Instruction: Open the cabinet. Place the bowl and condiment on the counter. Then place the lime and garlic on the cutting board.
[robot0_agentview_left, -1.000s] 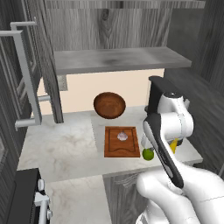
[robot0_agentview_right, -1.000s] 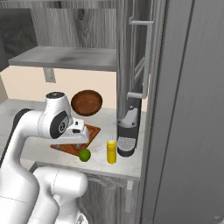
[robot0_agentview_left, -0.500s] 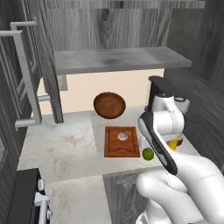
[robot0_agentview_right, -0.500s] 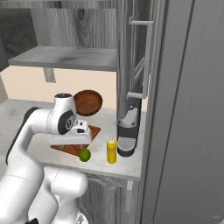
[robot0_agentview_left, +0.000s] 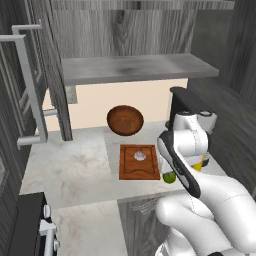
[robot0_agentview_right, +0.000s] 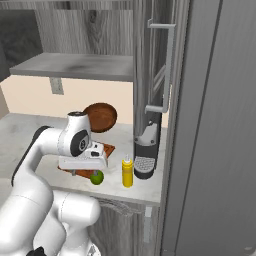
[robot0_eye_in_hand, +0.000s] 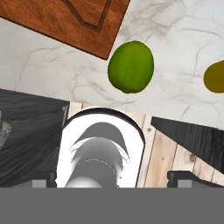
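Flat, even rendered light, moderately bright, with no glare. Soft shadow lies under the shelf (robot0_agentview_left: 135, 67). Everything is sharp, without blur or edge distortion.

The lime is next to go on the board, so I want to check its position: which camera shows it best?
The hand view: the lime sits large and unobstructed on the counter, just off the cutting board corner. In the left base view the arm hides part of it; in the right base view it is small, under the hand.

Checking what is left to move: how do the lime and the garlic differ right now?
The lime is smooth and bright green; the garlic is pale and lumpy. The garlic lies on the cutting board; the lime sits on the counter just off the board's corner. Both are small and roundish.
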